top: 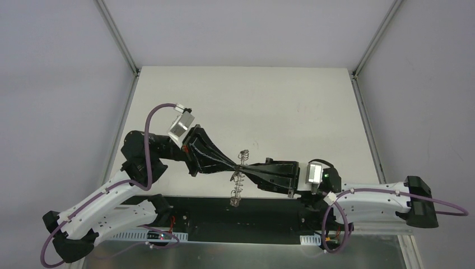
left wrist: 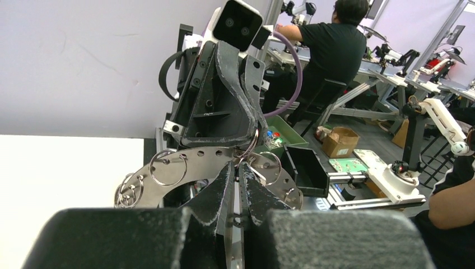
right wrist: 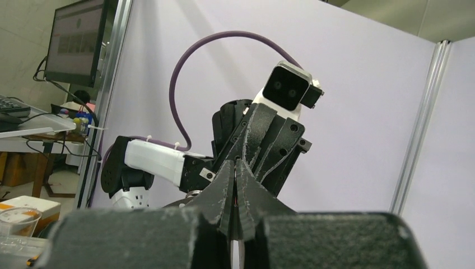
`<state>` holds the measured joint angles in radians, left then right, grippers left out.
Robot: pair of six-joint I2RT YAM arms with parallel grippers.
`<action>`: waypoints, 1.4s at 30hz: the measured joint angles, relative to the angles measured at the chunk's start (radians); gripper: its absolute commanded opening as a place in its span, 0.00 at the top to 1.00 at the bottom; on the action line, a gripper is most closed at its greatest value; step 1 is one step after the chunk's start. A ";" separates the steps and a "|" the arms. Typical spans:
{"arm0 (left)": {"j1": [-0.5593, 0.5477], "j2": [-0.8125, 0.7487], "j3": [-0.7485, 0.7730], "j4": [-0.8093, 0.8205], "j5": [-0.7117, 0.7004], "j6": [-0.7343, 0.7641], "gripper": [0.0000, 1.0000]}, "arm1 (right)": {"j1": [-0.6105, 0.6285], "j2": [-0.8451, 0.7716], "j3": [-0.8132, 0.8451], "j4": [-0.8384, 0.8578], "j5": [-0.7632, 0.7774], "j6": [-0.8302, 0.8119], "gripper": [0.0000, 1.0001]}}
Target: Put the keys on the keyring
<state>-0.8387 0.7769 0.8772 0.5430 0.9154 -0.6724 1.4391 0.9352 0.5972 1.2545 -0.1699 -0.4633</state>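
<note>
The keyring (top: 237,193) hangs in the air between my two grippers, which meet tip to tip above the table's front edge. In the left wrist view it is a flat silvery ring (left wrist: 201,158) with punched holes and thin wire loops on its rim. My left gripper (left wrist: 237,164) is just starting to open by the ring's plate. My right gripper (left wrist: 248,144) comes from the right side, shut on a wire loop at the rim. In the right wrist view my right gripper (right wrist: 236,163) is shut, with a bit of the ring (right wrist: 193,193) beside it. The key is hidden.
The white table (top: 269,106) stretches behind the grippers, framed by aluminium posts (top: 116,33). A black strip (top: 224,216) runs along the front edge between the arm bases. Purple cables (top: 151,120) loop off both wrists.
</note>
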 measured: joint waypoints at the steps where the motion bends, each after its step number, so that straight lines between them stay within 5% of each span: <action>1: 0.000 0.000 0.001 0.005 -0.003 -0.002 0.98 | 0.000 0.014 0.000 0.029 -0.003 -0.002 1.00; 8: 0.000 0.020 0.024 0.035 -0.004 -0.021 0.96 | 0.000 0.075 0.011 0.155 -0.037 -0.030 1.00; 20: -0.005 0.053 0.061 -0.050 -0.034 0.005 0.63 | 0.010 0.058 0.037 0.141 -0.097 -0.043 1.00; 29: -0.005 0.012 0.138 -0.138 -0.038 0.059 0.58 | 0.010 -0.002 0.037 0.119 -0.084 -0.040 1.00; 42: -0.005 0.087 0.169 -0.053 0.004 0.078 0.52 | 0.010 -0.037 0.067 -0.018 -0.016 0.045 1.00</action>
<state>-0.8433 0.8639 1.0462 0.4904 0.9192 -0.5945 1.4490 0.8978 0.6640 1.2362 -0.1856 -0.4187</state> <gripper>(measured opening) 0.471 0.007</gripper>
